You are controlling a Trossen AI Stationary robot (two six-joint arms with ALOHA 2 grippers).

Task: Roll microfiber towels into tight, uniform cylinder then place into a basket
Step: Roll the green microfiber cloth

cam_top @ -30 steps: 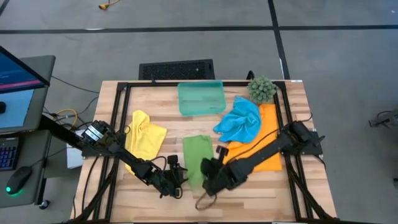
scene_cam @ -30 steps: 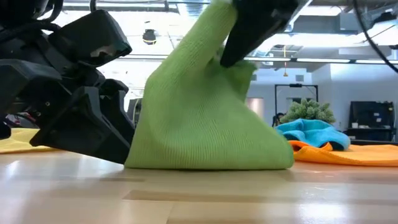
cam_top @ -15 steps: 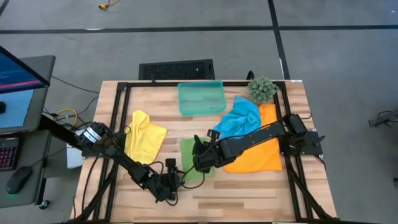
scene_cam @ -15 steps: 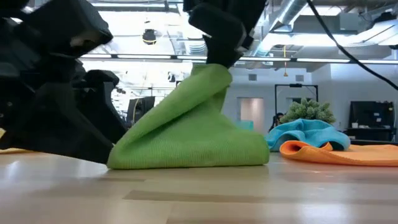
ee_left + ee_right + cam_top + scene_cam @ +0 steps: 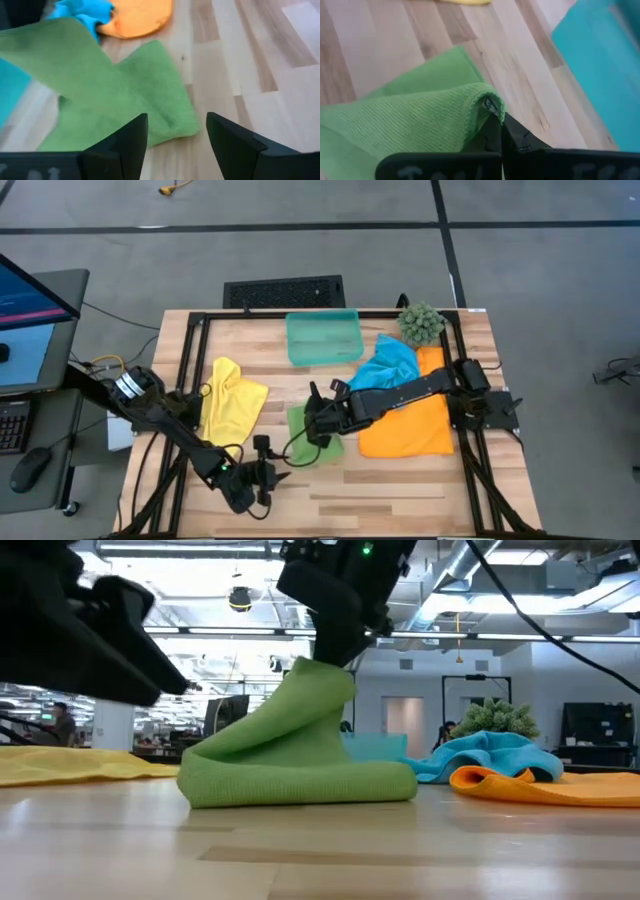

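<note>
The green towel [image 5: 308, 438] lies near the table's middle, folded over on itself. One part of it is raised into a peak [image 5: 322, 675], and the rest lies flat on the wood. My right gripper [image 5: 318, 420] is shut on that peak. My left gripper [image 5: 268, 478] stands open near the front edge, left of the green towel [image 5: 125, 100], with nothing between its fingers [image 5: 131, 142]. The yellow towel [image 5: 233, 395] lies on the left. The blue towel [image 5: 385, 372] rests partly on the orange towel [image 5: 410, 425] on the right. The teal basket [image 5: 323, 338] stands at the far edge. My right gripper pinches the green towel's hemmed edge [image 5: 487, 104] between its two shut fingers [image 5: 495, 135]. It comes slanting down from above and from the table's right. The held edge is lifted, and the cloth slopes down from it to its folded lower part [image 5: 300, 785] on the table.
A spiky green plant ball [image 5: 421, 323] sits at the far right corner, next to the blue towel. A black frame [image 5: 190, 330] runs around the tabletop. Bare wood [image 5: 400, 485] shows along the front edge.
My right gripper has carried the green towel's held edge from the near edge toward the far edge and a little left. The towel is folded over and sits shorter and lower. My left gripper has drawn back from the towel toward the table's near-left and has risen slightly.
</note>
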